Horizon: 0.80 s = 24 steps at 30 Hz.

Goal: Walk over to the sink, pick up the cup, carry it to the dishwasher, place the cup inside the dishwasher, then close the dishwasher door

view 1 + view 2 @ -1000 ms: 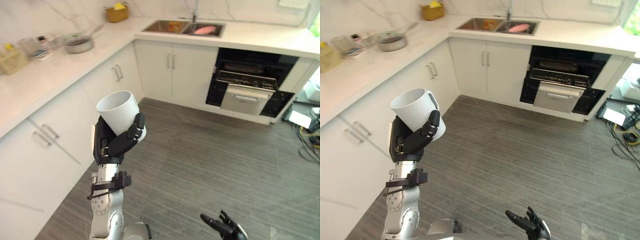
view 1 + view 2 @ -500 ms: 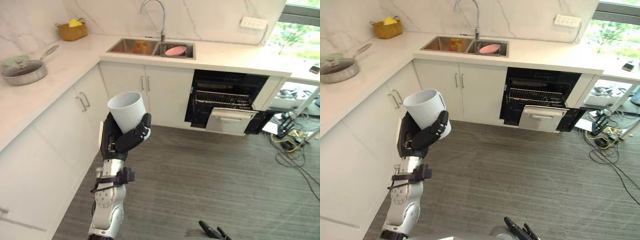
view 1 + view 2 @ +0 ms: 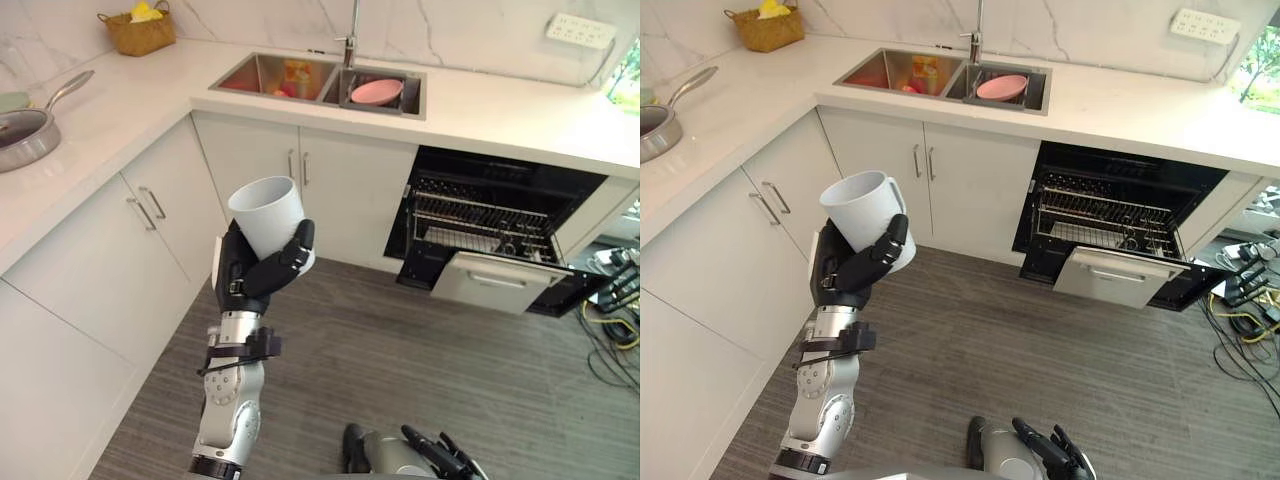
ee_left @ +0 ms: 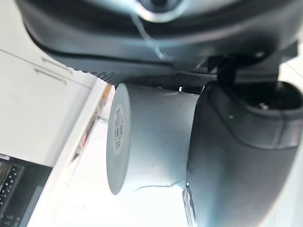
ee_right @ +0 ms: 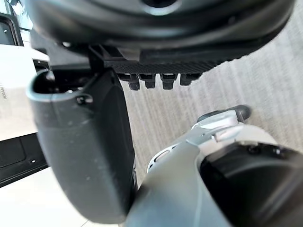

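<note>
Cup [image 3: 265, 215] clasped in left hand [image 3: 250, 282] above grey floor [image 3: 480, 370]; dishwasher door [image 3: 495, 283] down; right hand [image 3: 440, 456] relaxed.

Base of the cup [image 3: 268, 212] hidden behind fingers [image 3: 287, 264] of the left hand [image 3: 240, 286], right hand [image 3: 447, 463] cut by the lower edge, pan [image 3: 22, 135] cut at the side, contents of the sink's left basin too small to name.

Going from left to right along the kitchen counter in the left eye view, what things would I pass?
Pan → basket with something yellow in it → sink → wall socket just above the counter.
</note>
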Motion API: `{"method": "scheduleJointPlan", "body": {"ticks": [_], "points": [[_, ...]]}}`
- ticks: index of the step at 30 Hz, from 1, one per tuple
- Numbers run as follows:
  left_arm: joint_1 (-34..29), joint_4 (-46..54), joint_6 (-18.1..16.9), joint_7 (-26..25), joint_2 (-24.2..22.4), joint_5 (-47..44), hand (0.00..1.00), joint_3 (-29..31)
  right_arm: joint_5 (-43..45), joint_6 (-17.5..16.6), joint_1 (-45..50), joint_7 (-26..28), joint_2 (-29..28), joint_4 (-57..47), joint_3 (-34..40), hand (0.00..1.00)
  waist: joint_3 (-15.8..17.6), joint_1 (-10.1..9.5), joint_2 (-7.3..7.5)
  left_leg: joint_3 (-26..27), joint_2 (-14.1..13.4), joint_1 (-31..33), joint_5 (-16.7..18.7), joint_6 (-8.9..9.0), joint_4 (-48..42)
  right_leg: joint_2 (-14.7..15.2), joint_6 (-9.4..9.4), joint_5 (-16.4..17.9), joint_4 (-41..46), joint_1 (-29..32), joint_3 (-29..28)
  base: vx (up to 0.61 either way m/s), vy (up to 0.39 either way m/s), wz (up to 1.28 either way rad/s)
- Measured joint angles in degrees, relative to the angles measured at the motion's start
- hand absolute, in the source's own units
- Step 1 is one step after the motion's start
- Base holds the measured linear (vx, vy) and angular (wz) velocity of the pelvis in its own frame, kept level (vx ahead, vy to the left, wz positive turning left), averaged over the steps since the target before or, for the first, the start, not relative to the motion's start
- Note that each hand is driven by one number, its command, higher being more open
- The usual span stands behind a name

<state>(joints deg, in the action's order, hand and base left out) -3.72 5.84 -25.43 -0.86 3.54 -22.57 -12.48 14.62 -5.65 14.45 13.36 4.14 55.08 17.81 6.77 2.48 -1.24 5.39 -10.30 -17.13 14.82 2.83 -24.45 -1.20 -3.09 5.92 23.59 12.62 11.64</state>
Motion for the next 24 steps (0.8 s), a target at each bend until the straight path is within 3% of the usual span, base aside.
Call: {"method": "scheduleJointPlan", "body": {"ticks": [1, 3, 4, 6, 7, 9, 11, 13, 15, 16, 17, 19, 22, 24], "points": [[0.0, 0.6, 0.0, -0.1, 0.0, 0.0, 0.00, -0.5, 0.0, 0.4, 0.2, 0.0, 0.2, -0.4, -0.3, 1.00, -0.2, -0.03, -0.18, -0.1, -0.8, 2.1, -1.3, 0.21, -4.8, -0.6, -0.23, 0.1, -1.3, -1.1, -0.1, 0.22, -0.074, -0.22], [-0.5, 4.9, -0.4, -0.3, -0.7, 0.8, 0.00, -1.6, 0.2, 1.3, 2.7, 0.4, 0.2, -3.5, -1.1, 1.00, -0.5, -0.22, -0.77, -0.1, -5.4, 11.8, -16.4, 0.37, -25.3, -4.4, -0.96, 0.0, -8.6, -7.9, -1.5, 0.28, -0.041, -0.32], [-0.5, 5.3, -0.9, -0.3, -0.7, 1.4, 0.00, -1.5, 0.5, 1.1, 3.1, 0.6, 0.2, -3.8, -1.3, 1.00, -0.7, -0.39, -0.70, -0.2, -6.2, 13.4, -18.0, 0.77, -29.0, -5.0, -1.67, -0.2, -9.7, -9.3, -2.0, 0.30, -0.021, -0.31], [-0.3, 5.7, -2.0, -0.4, -1.4, 3.1, 0.00, -1.4, 1.5, 0.9, 4.4, 0.7, 0.2, -3.6, -1.5, 1.00, -0.9, -0.47, -0.40, 0.4, -7.0, 19.6, -8.6, -0.17, -36.5, -5.6, -3.49, 0.0, -11.8, -13.1, -3.5, 0.28, -0.025, -0.29], [-0.4, 5.7, -2.1, -0.4, -1.4, 3.3, 0.00, -1.4, 1.9, 0.9, 4.7, 0.7, 0.2, -3.6, -1.6, 1.00, -1.0, -0.72, -0.16, 0.9, -6.7, 21.2, -6.4, -0.12, -36.3, -5.6, -3.53, 0.0, -12.7, -14.1, -4.2, 0.29, -0.020, -0.56], [-0.3, 5.7, -2.6, -0.5, -1.0, 3.4, 0.00, -1.3, 2.2, 0.6, 4.9, 1.3, 0.5, -3.2, -2.4, 1.00, -1.2, -1.77, 0.02, 4.0, -5.5, 23.8, -1.5, -0.43, -30.7, -5.1, -3.51, -0.1, -14.8, -16.8, -7.3, 0.29, 0.019, -0.70], [-0.3, 5.7, -4.3, -2.1, -0.1, 3.4, 0.00, -1.0, 2.2, -0.1, 3.9, 2.8, 0.9, -1.8, -2.5, 1.00, -1.3, -1.90, 0.39, 7.2, -1.7, 25.5, 1.2, -0.76, -15.9, -2.9, -2.37, -0.4, -16.6, -19.6, -11.3, 0.35, 0.118, -0.79], [0.4, 5.6, -5.7, -4.2, 0.0, 3.4, 0.00, -0.8, 2.2, -0.9, 2.0, 3.6, 1.3, 0.0, -2.5, 1.00, -1.5, -1.79, 0.72, 7.9, 2.6, 26.5, -0.4, -0.44, -1.2, -0.2, -0.72, 0.3, -17.0, -19.8, -14.4, 0.36, 0.208, -0.80], [1.7, 5.3, -6.6, -6.0, -0.6, 3.6, 0.00, -0.9, 2.3, -1.4, 1.5, 3.8, 1.7, 1.0, -2.5, 1.00, -1.6, -1.44, 0.40, 6.4, 5.1, 26.5, -7.9, -0.42, 13.0, 1.4, 1.65, 1.8, -17.2, -20.5, -16.7, 0.36, 0.245, -0.65], [1.9, 5.2, -7.5, -6.8, -1.0, 3.8, 0.00, -0.9, 2.4, -1.4, 1.7, 3.8, 1.6, 2.0, -2.5, 1.00, -1.8, -1.44, 0.26, 5.1, 5.4, 25.9, -14.6, 0.13, 16.6, 1.7, 2.79, 3.2, -17.3, -21.5, -18.5, 0.48, 0.351, -0.68], [1.8, 5.2, -8.8, -8.0, -1.4, 4.2, 0.00, -0.8, 3.3, -1.4, 2.4, 3.8, 0.9, 2.7, -2.5, 1.00, -2.8, -1.47, 0.23, 5.9, 5.9, 24.9, -18.2, -2.18, 16.6, 2.2, 3.96, 4.8, -17.0, -22.0, -20.1, 0.48, 0.347, -0.67], [1.8, 5.2, -10.5, -9.9, -0.8, 4.5, 0.00, 0.2, 3.8, -1.5, 3.3, 4.4, -0.6, 3.4, -2.4, 1.00, -3.6, -0.71, 2.25, 7.9, 6.9, 25.3, -14.5, -2.75, 13.2, 3.9, 4.52, 5.6, -16.5, -22.0, -21.1, 0.39, 0.242, -0.51], [1.7, 5.2, -12.5, -12.3, 0.4, 4.0, 0.00, 2.1, 3.9, -2.1, 3.9, 4.5, -0.8, 4.2, -2.1, 1.00, -3.8, 0.22, 2.60, 11.6, 6.2, 24.0, -8.7, -4.62, 6.1, 5.5, 4.93, 5.2, -17.0, -24.1, -22.7, 0.25, 0.152, -0.58], [2.0, 5.3, -13.7, -12.6, 0.9, 4.0, 0.00, 2.1, 4.4, -2.8, 3.8, 4.3, -1.2, 4.3, -1.5, 1.00, -4.1, 0.29, 2.59, 11.8, 6.4, 22.2, -7.6, -5.02, 5.1, 6.2, 5.42, 4.8, -16.1, -24.4, -24.8, 0.19, 0.099, -0.87]]}}
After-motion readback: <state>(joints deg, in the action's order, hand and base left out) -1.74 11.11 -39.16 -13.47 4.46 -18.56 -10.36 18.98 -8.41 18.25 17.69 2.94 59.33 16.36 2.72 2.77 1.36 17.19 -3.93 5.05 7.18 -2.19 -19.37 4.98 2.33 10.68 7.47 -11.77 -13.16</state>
